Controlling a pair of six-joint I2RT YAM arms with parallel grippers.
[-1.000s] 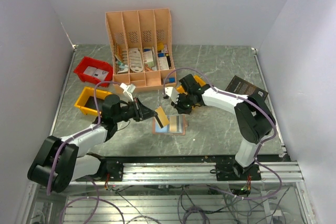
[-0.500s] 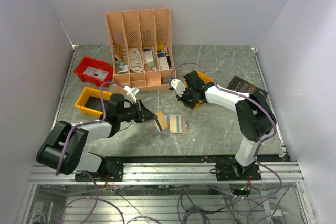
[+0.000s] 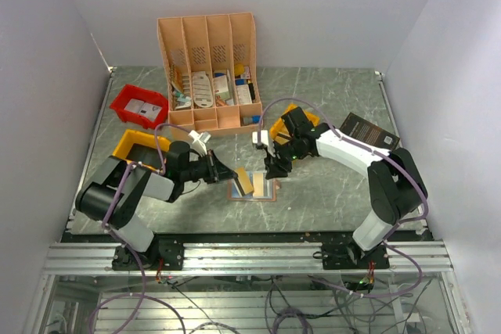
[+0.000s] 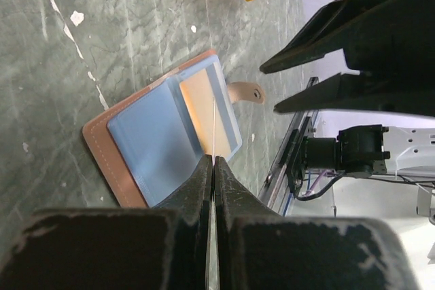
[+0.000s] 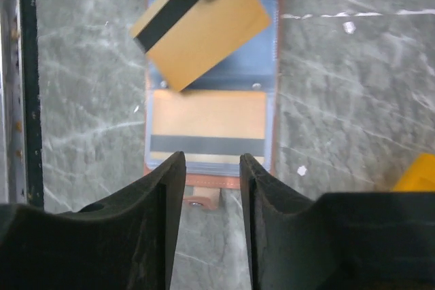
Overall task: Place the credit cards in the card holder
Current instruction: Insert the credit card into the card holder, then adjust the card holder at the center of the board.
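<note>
The card holder [image 3: 258, 190] lies open on the table, tan-brown with bluish clear pockets [image 4: 153, 142]. One credit card [image 5: 207, 130], tan with a black stripe, sits in its near pocket. My left gripper [image 4: 214, 159] is shut on a second tan striped credit card [image 5: 204, 32], seen edge-on in the left wrist view, tilted over the holder's far half [image 3: 244, 181]. My right gripper [image 5: 211, 157] hovers over the holder's near edge and clasp tab [image 5: 204, 198], open with nothing between its fingers; in the top view it [image 3: 273, 170] stands just right of the holder.
A peach slotted organiser [image 3: 207, 68] stands at the back. A red bin [image 3: 139, 105] and a yellow bin [image 3: 137, 150] sit at the left, another yellow bin [image 3: 301, 119] behind the right arm, a black book [image 3: 366, 131] at the right.
My right gripper has risen near the holder's right side, and its jaws have parted. The left gripper has edged the held card a little further over the holder.
</note>
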